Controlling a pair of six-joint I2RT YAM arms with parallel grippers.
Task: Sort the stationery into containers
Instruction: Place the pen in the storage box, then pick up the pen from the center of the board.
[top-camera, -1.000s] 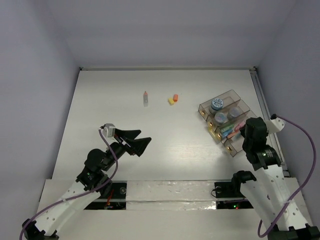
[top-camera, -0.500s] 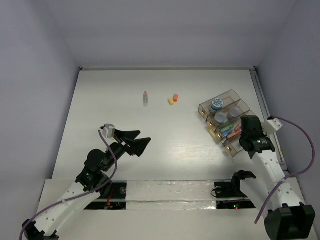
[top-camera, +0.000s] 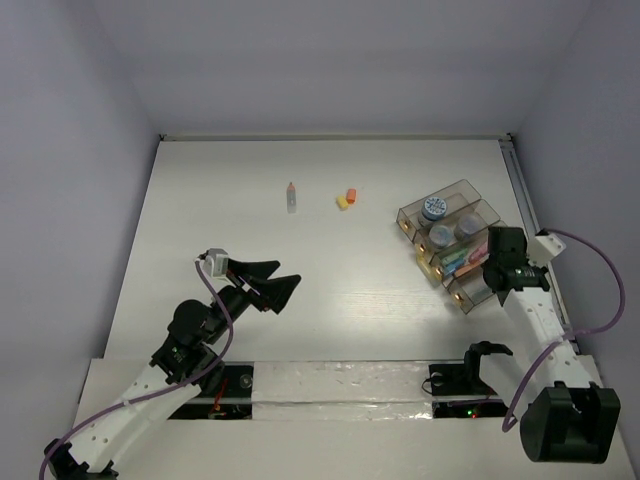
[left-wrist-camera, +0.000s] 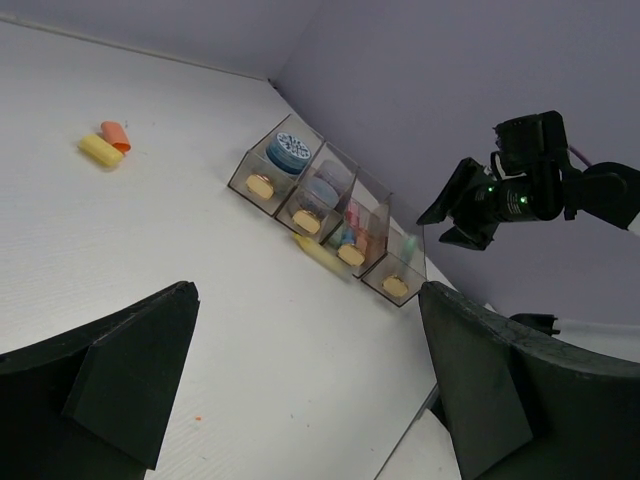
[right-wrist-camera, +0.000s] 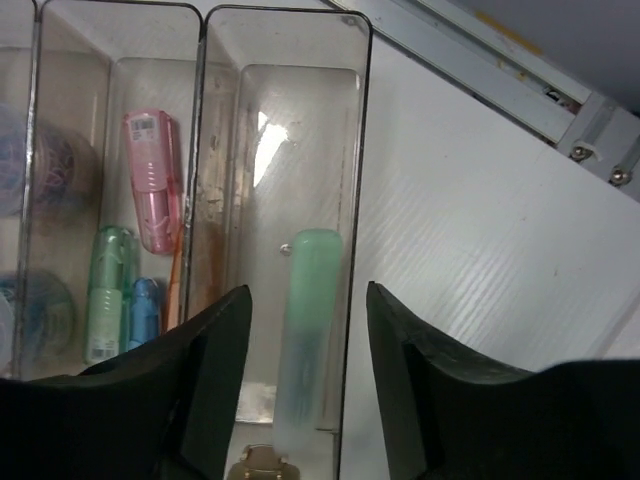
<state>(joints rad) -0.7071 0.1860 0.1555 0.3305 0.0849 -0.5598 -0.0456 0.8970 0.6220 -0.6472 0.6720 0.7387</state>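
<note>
Right gripper (right-wrist-camera: 307, 293): fingers stood apart, pinching nothing, poised over the tray's nearest compartment.
Under the right gripper: a light green pen (right-wrist-camera: 308, 330) lay lengthwise in that compartment, a gap on either side between it and the fingers.
Next compartment, at 9 o'clock in the right wrist view: a pink pen (right-wrist-camera: 152, 180), a green pen (right-wrist-camera: 105, 290) and a blue pen (right-wrist-camera: 145, 310) lay together.
Organiser tray (top-camera: 462, 186): it sat at the table's 3 o'clock edge, seen from above.
Far compartments: a blue-white tub (top-camera: 434, 208) filled the farthest one, and two tubs the one before it.
Left gripper (top-camera: 290, 272): spread wide and empty, raised over the near left part of the table (top-camera: 200, 200).
From the left gripper, top view: the tray was at 3 o'clock, well apart.
Loose stationery: an orange eraser (top-camera: 351, 194) and a yellow eraser (top-camera: 343, 202), touching or nearly so, lay at 1 o'clock; a small capped pen (top-camera: 291, 195) lay at 12 o'clock.
</note>
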